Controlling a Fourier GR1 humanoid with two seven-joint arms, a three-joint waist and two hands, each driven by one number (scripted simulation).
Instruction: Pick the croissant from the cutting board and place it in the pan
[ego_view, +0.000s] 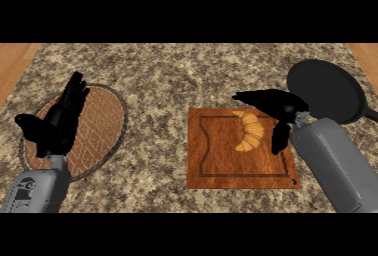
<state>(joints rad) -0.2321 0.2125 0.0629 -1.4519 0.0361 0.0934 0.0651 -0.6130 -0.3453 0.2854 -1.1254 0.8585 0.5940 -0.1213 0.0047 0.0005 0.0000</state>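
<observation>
Down on the speckled granite counter, seen from the head view, the job looks barely begun. A golden, curved croissant lies on the reddish-brown wooden cutting board, toward the board's upper right part, and the round black pan beyond it holds nothing that I can see. So the pick and the placing both look to be ahead, as far as I can judge.

Over the board's right side sits the robot's right hand, black, on its grey forearm. Its fingers spread apart and curve over the croissant's upper end, one reaching left above the pastry and another hanging down along its right flank. The croissant lies just beneath and left of that hand, very close; whether they touch I cannot tell, and nothing is clasped.

Away to the far side, the left hand rests with straight fingers pointing up, over a round woven brown mat, well apart from the croissant. The pan sits just behind the right hand's wrist.
</observation>
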